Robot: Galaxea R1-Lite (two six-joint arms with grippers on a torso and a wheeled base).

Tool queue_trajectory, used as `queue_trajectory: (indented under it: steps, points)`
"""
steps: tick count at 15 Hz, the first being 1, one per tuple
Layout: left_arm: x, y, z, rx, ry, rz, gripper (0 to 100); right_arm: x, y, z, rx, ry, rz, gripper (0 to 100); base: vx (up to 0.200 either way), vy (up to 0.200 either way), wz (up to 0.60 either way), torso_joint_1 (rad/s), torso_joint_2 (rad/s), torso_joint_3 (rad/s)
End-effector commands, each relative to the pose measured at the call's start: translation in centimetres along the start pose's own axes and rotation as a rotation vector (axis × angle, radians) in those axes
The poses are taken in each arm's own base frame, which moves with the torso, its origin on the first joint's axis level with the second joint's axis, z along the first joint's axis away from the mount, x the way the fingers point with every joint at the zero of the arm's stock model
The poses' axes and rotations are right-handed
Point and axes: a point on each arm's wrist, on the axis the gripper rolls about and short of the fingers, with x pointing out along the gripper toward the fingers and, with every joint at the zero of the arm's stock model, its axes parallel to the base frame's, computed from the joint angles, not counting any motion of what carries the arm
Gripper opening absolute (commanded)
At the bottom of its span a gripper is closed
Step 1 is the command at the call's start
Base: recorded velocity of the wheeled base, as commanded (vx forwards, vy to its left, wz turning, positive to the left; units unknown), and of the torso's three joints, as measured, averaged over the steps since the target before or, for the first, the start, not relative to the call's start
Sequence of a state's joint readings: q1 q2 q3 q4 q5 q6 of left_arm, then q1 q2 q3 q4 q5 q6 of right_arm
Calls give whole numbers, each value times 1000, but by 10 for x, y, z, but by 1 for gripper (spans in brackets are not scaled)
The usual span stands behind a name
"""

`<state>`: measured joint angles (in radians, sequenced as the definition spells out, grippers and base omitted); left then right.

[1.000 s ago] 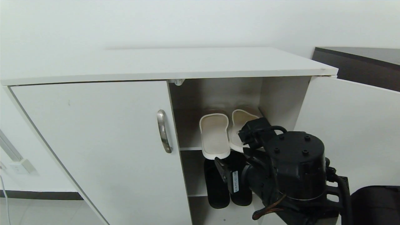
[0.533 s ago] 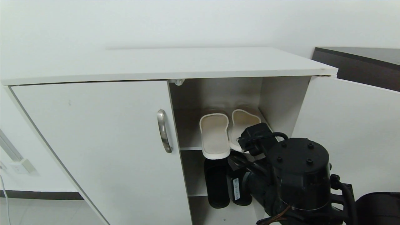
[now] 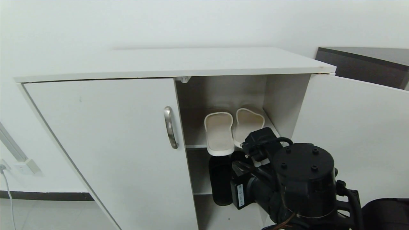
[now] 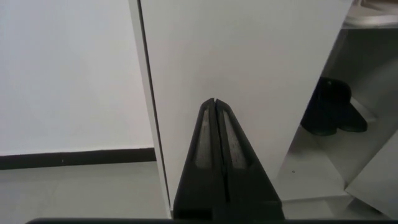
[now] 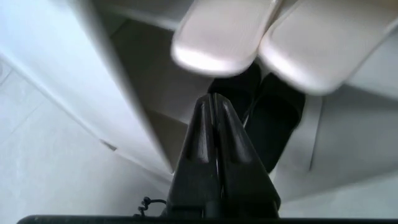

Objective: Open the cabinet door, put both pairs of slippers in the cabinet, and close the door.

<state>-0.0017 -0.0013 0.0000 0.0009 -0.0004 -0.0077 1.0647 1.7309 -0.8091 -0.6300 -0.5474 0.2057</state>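
Two pairs are already shelved at centre frame: white slippers (image 3: 219,132) above, black slippers (image 3: 220,183) below. Draw your right gripper (image 5: 213,99), fingers pressed together, clear of the opening, then push the open door (image 3: 351,127) at right shut. Your left gripper (image 4: 214,102), likewise pressed together, faces the closed left door (image 3: 105,143); a dark tabletop (image 3: 367,60) sits upper right.

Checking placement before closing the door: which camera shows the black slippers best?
Left wrist view: the black slippers show unobstructed, side-on. In the head view the right arm hides part; in the right wrist view the right claw crosses them.
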Motion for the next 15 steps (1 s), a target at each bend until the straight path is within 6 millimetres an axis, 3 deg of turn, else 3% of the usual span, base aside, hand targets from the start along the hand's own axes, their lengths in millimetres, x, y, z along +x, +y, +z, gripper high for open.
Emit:
queue_trajectory:
  steps: [1,14,15]
  points:
    - [0,0,0,0,2,1,0,1,0,-2,-4,6,-2,0,-200,0,0,-7,-2,2]
    - [0,0,0,0,2,1,0,7,-5,-15,-18,50,-16,0,-200,0,0,2,2,3]
    - [0,0,0,0,0,1,0,7,-6,-15,-18,52,-18,0,0,0,0,0,0,0]
